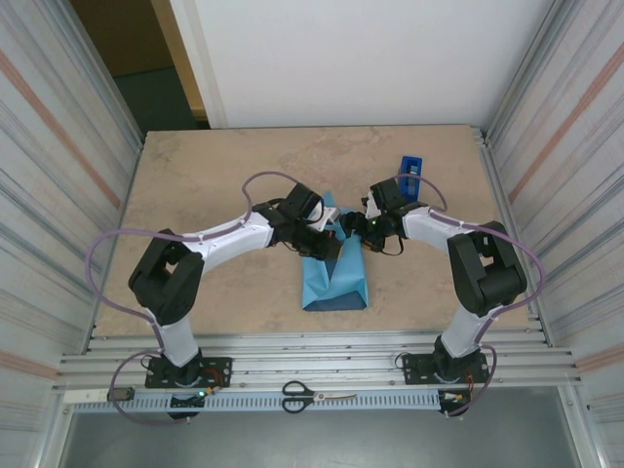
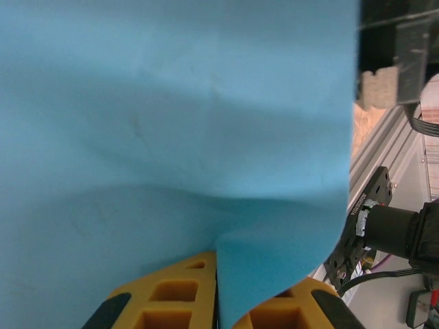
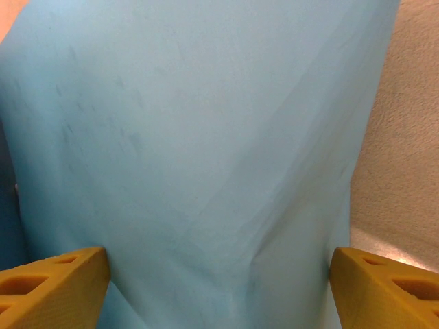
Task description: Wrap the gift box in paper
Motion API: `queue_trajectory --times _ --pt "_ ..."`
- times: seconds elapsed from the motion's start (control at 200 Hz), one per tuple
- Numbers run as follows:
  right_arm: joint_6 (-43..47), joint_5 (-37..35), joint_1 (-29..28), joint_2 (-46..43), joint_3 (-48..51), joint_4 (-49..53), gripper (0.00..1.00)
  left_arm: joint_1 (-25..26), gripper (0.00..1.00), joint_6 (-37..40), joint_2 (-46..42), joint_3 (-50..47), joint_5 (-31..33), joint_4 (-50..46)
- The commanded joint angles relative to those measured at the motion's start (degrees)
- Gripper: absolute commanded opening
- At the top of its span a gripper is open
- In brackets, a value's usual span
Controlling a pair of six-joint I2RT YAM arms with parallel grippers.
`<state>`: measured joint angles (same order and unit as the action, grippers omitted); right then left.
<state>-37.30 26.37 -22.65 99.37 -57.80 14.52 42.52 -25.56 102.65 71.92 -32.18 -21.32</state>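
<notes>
Paper (image 1: 336,283) — sky-blue, folded; creased

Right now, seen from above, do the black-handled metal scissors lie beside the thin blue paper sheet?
No, the black-handled metal scissors lie on the slotted metal rail at the near edge, away from the thin blue paper sheet.

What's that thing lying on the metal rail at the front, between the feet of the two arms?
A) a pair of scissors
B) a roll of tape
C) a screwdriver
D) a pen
A: two black looped handles and a pair of pale blades show it is a pair of scissors, lying flat on the slotted rail.
</notes>
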Motion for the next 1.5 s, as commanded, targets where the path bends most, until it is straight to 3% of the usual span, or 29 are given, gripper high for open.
queue_trajectory --times 0.0,0.807,1.032,1.493 --pt "-0.58 -4.20 -2.21 2.84 3.82 8.68 0.82 0.90 0.10 -0.69 1.40 0.81 -2.33 4.25" --pt "-0.85 -2.29 -2.39 1.71 0.96 9.07 0.82 1.49 0.17 -2.44 6.07 -4.68 -0.73 6.31" --pt "-0.27 -3.33 -1.07 -0.33 -3.39 12.87 0.84 1.40 0.32 -2.57 6.25 -6.94 -0.04 7.35" --pt "0.74 -4.49 5.67 -7.90 -4.24 16.06 0.90 1.38 0.48 -1.60 7.48 -8.32 -1.30 8.28"
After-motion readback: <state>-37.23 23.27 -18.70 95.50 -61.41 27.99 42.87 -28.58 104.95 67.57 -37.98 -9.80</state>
